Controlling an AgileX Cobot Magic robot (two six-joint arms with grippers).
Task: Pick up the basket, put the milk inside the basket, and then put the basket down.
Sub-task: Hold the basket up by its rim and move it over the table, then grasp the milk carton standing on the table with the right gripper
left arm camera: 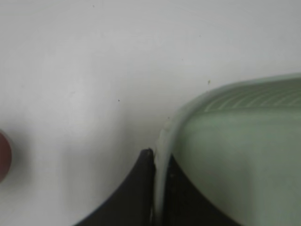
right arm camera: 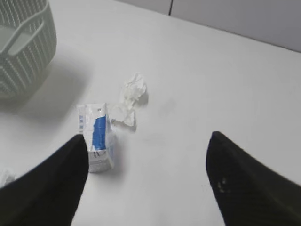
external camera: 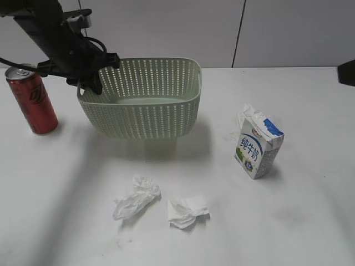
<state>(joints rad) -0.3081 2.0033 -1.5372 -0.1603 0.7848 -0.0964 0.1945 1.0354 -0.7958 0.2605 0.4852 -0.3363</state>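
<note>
Now the left gripper (external camera: 91, 77) is clamped on the left rim of the basket (external camera: 150, 111), one finger inside the wall and one outside in the left wrist view; the basket hangs lifted, its shadow lying apart from it on the table (external camera: 310, 221); my read is that the pick-up is done and the milk step is in hand. Over on the right, the milk (external camera: 258, 147) stands upright on the table, well apart from the basket, a crumpled tissue just behind it; the right gripper (right arm camera: 146, 183) is still well off to its right, approaching with jaws spread wide, holding nothing. To do this well, I'd say come down square over the carton's narrow faces, close below the gable so it won't tip, and keep the basket level and steady while the carton travels across. As for containers: the basket looks empty, its floor bare; the red soda can (external camera: 33, 100) stands to its left, two more tissues (external camera: 161, 205) lie in front.
</note>
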